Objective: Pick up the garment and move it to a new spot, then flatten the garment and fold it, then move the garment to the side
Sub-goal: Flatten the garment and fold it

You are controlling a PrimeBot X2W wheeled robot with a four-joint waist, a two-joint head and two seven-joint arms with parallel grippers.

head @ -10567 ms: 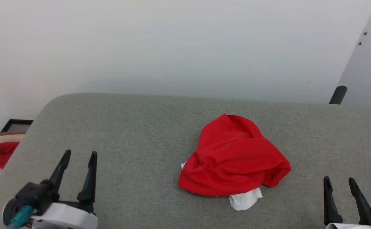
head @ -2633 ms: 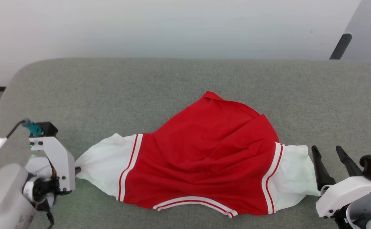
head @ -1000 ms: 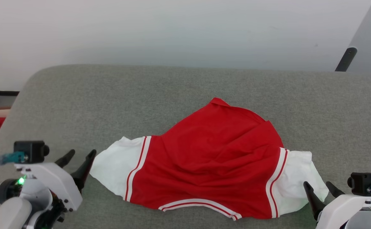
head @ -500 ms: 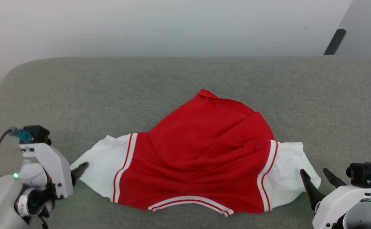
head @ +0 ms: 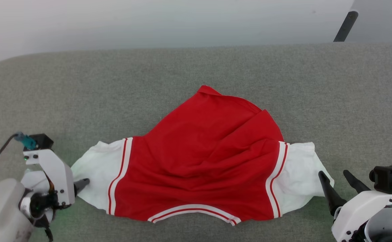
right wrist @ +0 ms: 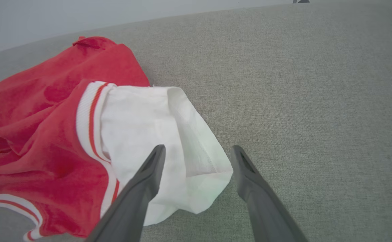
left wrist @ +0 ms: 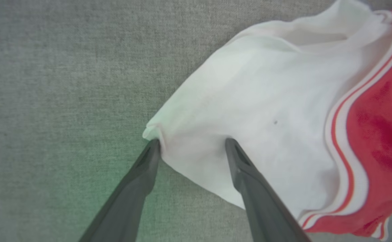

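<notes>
The garment [head: 199,158] lies spread out on the grey worktop [head: 81,84]. The left end effector [left wrist: 192,142] is wide open, one white sleeve tip between its fingers. The right end effector [right wrist: 198,148] is wide open over the other sleeve.

The left gripper [left wrist: 192,143] is seen with its two dark fingers spread wide. A corner of the white sleeve of the garment [left wrist: 249,101] is framed between their tips. The garment is laid on a grey fabric surface [left wrist: 48,84], with red-and-white striped trim and red cloth seen at the right.
</notes>
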